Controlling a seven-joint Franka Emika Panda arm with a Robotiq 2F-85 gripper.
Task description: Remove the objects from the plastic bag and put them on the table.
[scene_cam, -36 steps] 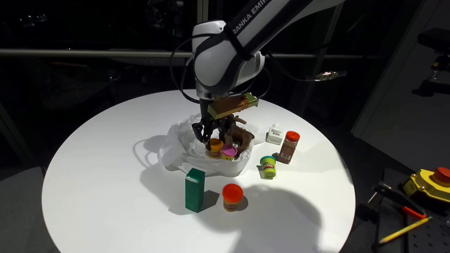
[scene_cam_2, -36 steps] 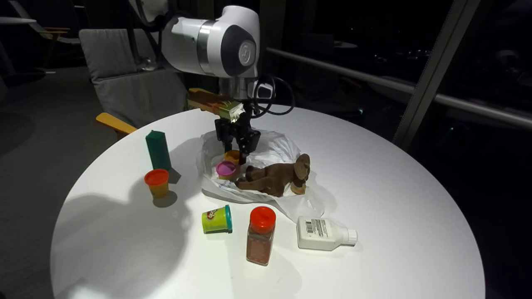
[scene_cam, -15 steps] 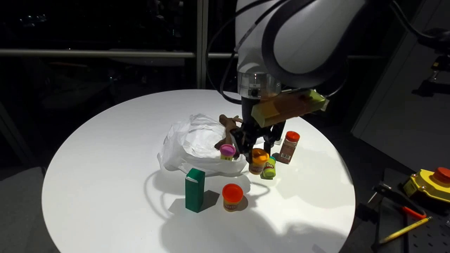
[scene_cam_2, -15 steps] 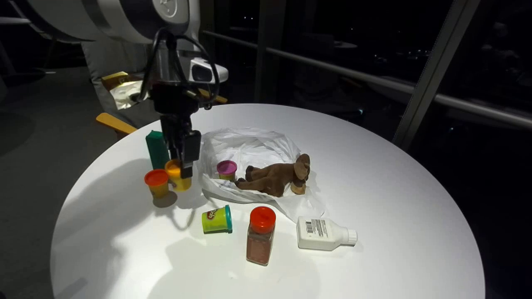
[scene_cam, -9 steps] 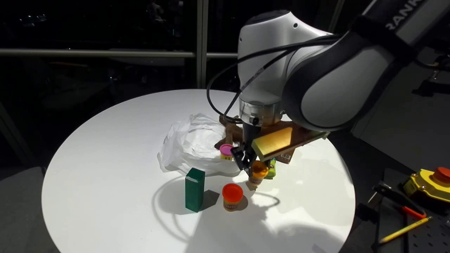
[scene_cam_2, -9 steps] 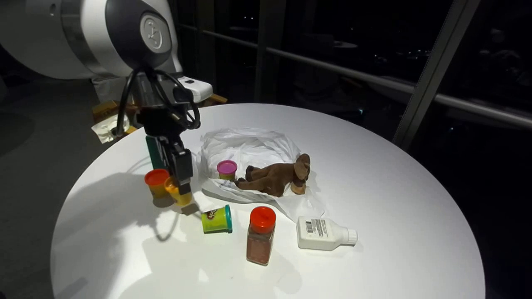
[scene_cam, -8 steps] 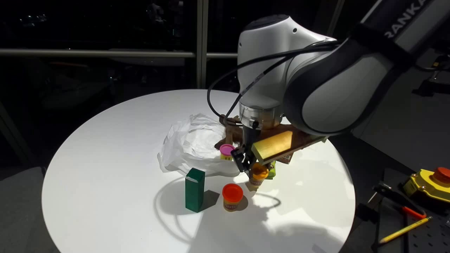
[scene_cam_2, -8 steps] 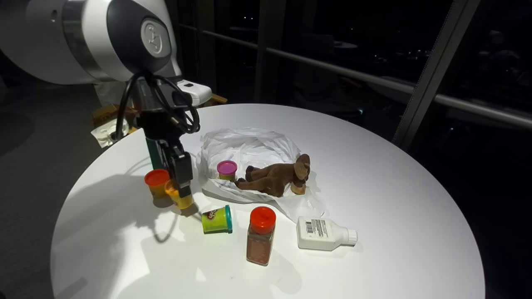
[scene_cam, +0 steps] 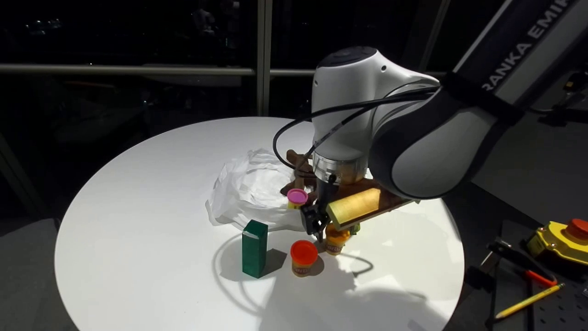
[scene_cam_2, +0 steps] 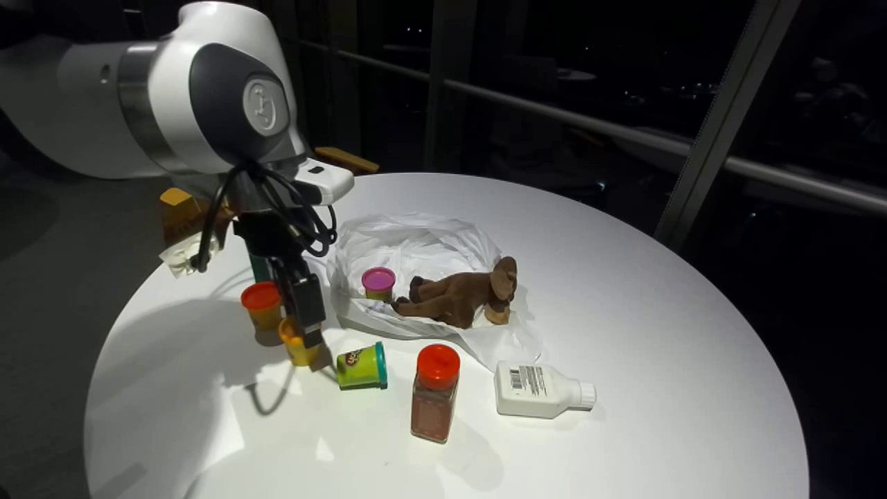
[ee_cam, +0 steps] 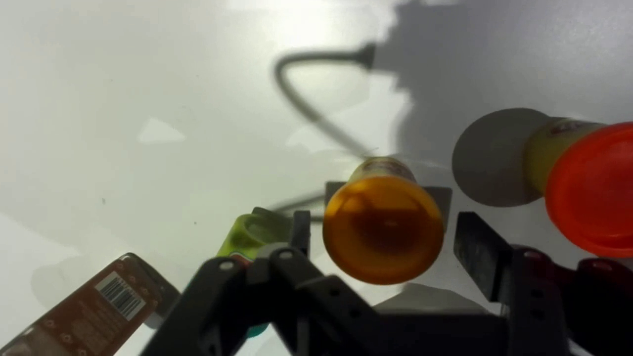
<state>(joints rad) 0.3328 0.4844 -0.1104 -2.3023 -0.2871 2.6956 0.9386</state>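
Note:
An orange-lidded tub [ee_cam: 385, 232] stands upright on the white table [scene_cam: 151, 193]. My gripper [ee_cam: 384, 235] is around it, open, with a gap showing on each side of the lid. Inside the crinkled plastic bag [scene_cam_2: 436, 232] are a purple-lidded tub [scene_cam_2: 378, 281] and a brown plush animal [scene_cam_2: 461, 294], which partly lies over the bag's edge. On the table outside the bag are a green box [scene_cam: 254, 250], a red-lidded tub [scene_cam: 303, 253], a lime tub [scene_cam_2: 360, 367] lying on its side, a red-capped brown bottle [scene_cam_2: 434, 402] and a white bottle [scene_cam_2: 533, 391] lying down.
The red-lidded tub and the lime tub sit close on either side of my fingers [ee_cam: 477, 252]. A wooden block [scene_cam: 356, 208] is fixed above the gripper. Yellow and red equipment [scene_cam: 562, 241] lies beyond the table edge.
My gripper has carried the orange-lidded tub out of the bag, over towards the red-lidded tub, and lowered it to the table. The jaws have opened and let it go.

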